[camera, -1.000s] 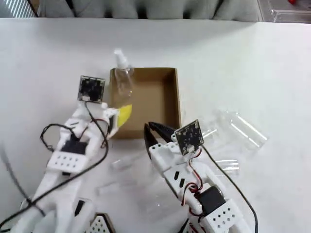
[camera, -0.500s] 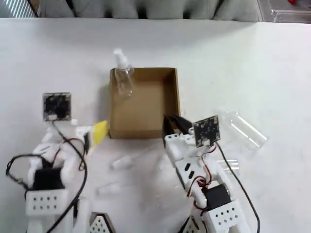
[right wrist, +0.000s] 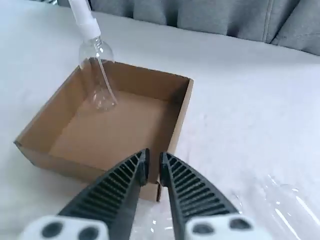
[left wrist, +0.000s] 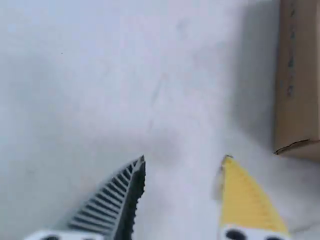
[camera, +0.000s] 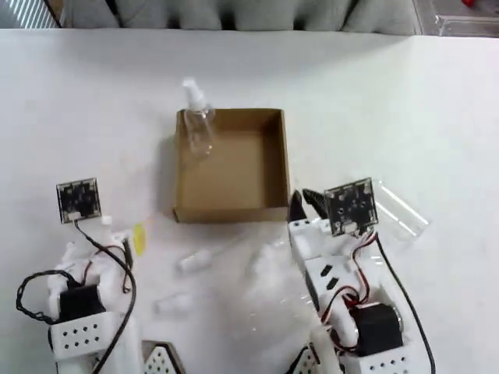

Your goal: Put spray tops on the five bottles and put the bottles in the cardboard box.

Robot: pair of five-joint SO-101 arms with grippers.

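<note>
Your box [camera: 234, 175] sits open on the white table [camera: 374, 93]. One capped bottle [camera: 199, 128] leans in its far left corner, with the spray head poking over the rim. Loose spray tops [camera: 193, 259] lie on the table in front of the box. To the right, clear bottles [camera: 394, 209] lie on their sides, close beside your right arm.

Your right gripper [right wrist: 154, 154] hangs just off the box's front right corner. Its fingers are almost together, with a thin slit between them and nothing held. Your left gripper [left wrist: 184, 160] is well left of the box over bare table, spread wide and empty, one finger black and one yellow.

The right wrist view gives you the dip tube inside the bottle. The left wrist view gives you the box's outer wall, with small dark marks too blurred to read. Grey fabric [camera: 234, 14] runs behind the table.
</note>
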